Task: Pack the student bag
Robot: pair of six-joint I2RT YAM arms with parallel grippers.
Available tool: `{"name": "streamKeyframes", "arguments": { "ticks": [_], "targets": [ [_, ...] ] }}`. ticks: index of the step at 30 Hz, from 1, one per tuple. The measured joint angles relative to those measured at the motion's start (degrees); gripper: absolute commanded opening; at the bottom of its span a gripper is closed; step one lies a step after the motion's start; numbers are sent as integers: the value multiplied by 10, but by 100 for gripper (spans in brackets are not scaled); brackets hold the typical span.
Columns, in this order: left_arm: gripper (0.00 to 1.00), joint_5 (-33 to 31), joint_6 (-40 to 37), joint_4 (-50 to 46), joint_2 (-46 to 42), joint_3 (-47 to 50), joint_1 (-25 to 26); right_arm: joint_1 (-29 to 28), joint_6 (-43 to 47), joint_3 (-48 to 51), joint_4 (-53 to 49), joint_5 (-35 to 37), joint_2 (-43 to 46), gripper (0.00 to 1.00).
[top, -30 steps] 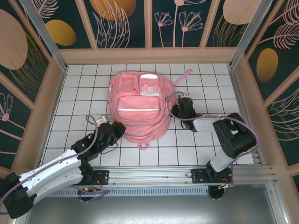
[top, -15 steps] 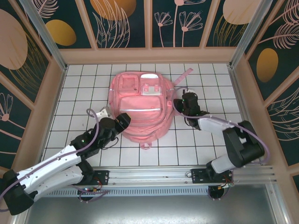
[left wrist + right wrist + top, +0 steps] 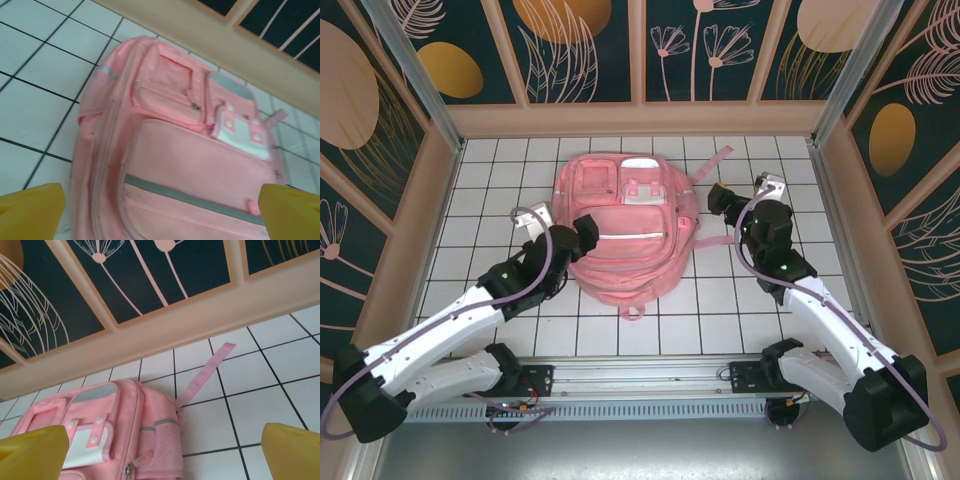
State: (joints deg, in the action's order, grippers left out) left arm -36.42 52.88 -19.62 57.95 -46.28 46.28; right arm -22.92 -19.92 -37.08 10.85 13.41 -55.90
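No legible text or labels

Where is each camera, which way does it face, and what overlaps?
Top external: above, behind the bases, looking down on the tiled table; left gripper and right gripper flank the pink backpack.
Left wrist: on the left arm, facing the backpack's front; yellow fingertips frame it.
Right wrist: on the right arm, facing the back wall past a strap; fingertips too.
Shared: the backpack, in all three.

- Top camera: steeply down from above the near edge onto the white tiled table (image 3: 490, 180).
- Left wrist camera: close over the large pink fabric backpack (image 3: 190, 165).
- Right wrist camera: low beside its right side (both wrist views share the white-flapped pocket (image 3: 240, 132)).
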Motion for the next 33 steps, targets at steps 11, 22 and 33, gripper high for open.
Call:
{"name": "streamKeyframes", "arguments": {
  "ticks": [11,22,33],
  "targets": [
    [98,21,-94,64,101,21,-119,0,-3,63,15,44,-14,99],
    [99,-97,-245,309,131,120,-233,31,76,85,83,165,-103,99],
    [98,-129,-366,458,254,137,-314,101,136,86,216,219,-301,99]
  ]
}}
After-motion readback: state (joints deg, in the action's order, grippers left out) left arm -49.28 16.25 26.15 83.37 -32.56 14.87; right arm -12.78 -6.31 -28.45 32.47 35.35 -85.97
